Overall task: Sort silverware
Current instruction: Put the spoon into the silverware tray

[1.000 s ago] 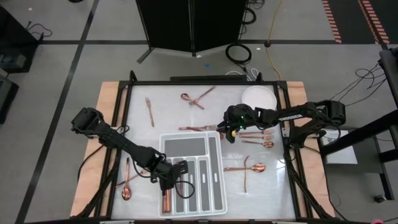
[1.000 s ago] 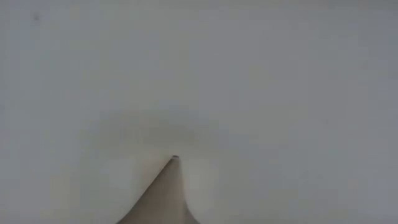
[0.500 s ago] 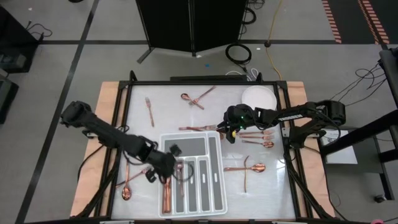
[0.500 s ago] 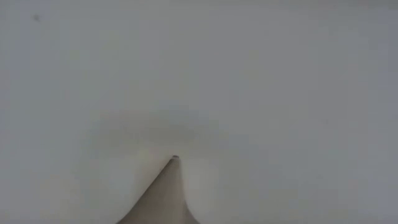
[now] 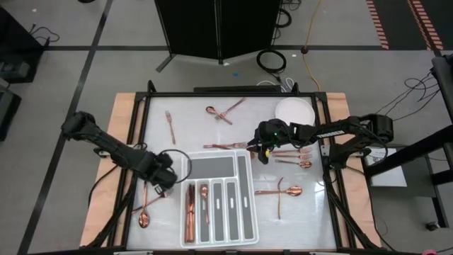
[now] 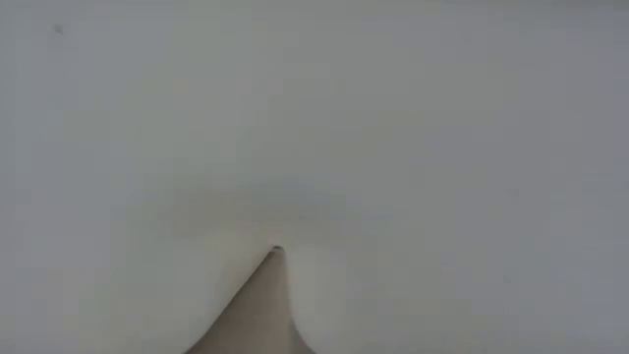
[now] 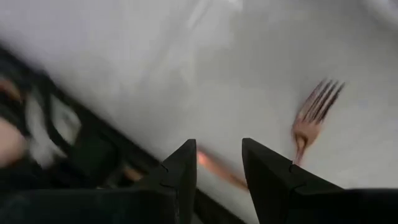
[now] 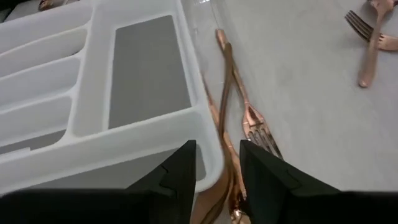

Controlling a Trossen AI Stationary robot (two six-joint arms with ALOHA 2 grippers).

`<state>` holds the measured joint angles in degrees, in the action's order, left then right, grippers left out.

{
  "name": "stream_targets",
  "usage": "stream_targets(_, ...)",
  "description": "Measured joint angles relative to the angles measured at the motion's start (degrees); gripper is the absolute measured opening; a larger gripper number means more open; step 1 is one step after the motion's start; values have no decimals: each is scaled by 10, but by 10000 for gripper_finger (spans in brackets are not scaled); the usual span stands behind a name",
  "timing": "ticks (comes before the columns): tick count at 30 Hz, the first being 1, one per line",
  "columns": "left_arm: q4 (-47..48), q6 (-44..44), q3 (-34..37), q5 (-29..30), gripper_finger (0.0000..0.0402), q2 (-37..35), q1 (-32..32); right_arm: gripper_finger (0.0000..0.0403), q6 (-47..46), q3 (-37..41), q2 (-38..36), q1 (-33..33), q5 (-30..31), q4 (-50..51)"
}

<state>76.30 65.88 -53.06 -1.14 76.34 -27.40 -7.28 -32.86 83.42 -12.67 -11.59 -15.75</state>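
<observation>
**Left gripper pulls back from the tray, fingers parted and empty**

The left gripper (image 5: 164, 177) has drawn away from the white divided tray (image 5: 216, 202) to the table's left side, just off the tray's left rim; a second ago it hung over the tray's narrow slots. Its fingers (image 7: 183, 171) stand apart with nothing between them. At least three copper pieces (image 5: 190, 212) now lie lengthwise in the tray's leftmost slots, long axes running toward the near edge. The right gripper (image 5: 263, 150) has not moved, poised at the tray's far right corner, jaws apart over the crossed forks (image 8: 239, 118) lying along the rim, gripping none. More silverware is scattered: a fork (image 5: 170, 125) near the far left corner, a crossed pair (image 5: 225, 112) by the far edge, several beside the round plate (image 5: 294, 110), a spoon (image 5: 144, 216) by the left edge. The low view shows a pale grey-white surface with a brownish pointed shape at the bottom.
</observation>
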Motion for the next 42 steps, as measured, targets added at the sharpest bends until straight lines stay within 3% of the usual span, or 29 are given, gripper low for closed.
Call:
stream_targets(8, -108, 243, 99, -72, 129, -12, -103, 114, 23, 0, 1, 12, -4, 10)
stream_targets(17, -224, 504, 104, -92, 129, -7, -236, 114, 40, 0, 1, 13, -5, 30)
stream_targets(21, -233, 585, 103, -92, 129, 1, -279, 114, 40, 0, 1, 13, -5, 29)
stream_targets(27, -239, 628, 103, -91, 129, 14, -308, 114, 36, 0, 1, 13, -5, 35)
stream_targets(42, -301, 582, 103, -78, 129, 89, -309, 114, 35, 0, 1, 16, -5, 35)
